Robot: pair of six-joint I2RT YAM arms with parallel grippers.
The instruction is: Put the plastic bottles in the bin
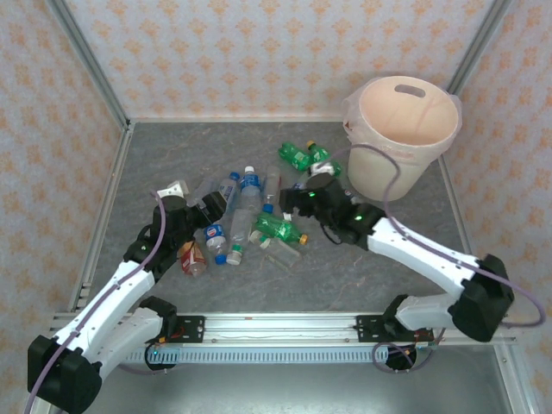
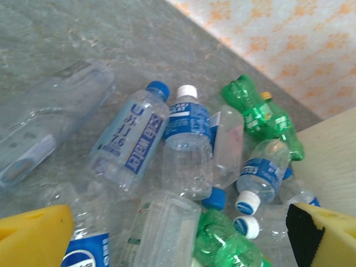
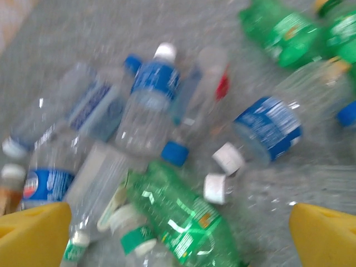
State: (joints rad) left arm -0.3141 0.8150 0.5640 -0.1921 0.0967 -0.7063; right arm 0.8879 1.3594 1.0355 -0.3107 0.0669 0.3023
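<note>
**Bottles heaped mid-bench, both pincers spread above them**

The plastic bottles [image 1: 250, 216] lay in a loose, overlapping heap on the grey bench [image 1: 172, 147]. Most were clear with blue labels, and several were green. Two green bottles [image 1: 302, 157] lay nearest the bin [image 1: 388, 177]. The cream bin stood upright at the far right corner, apart from the main heap. A thin clear liner at its rim was hard to make out. A red-labelled bottle [image 1: 191, 257] lay at the heap's near left edge.

The left pincer [image 1: 210, 205] hung over the heap's left side, jaws spread, pinching nothing. The right pincer [image 1: 297, 198] hung over its right side, likewise spread. From the right wrist, the bottles were blurred. From the left wrist, a clear bottle [image 2: 44, 122] was cut off at the left edge.
</note>
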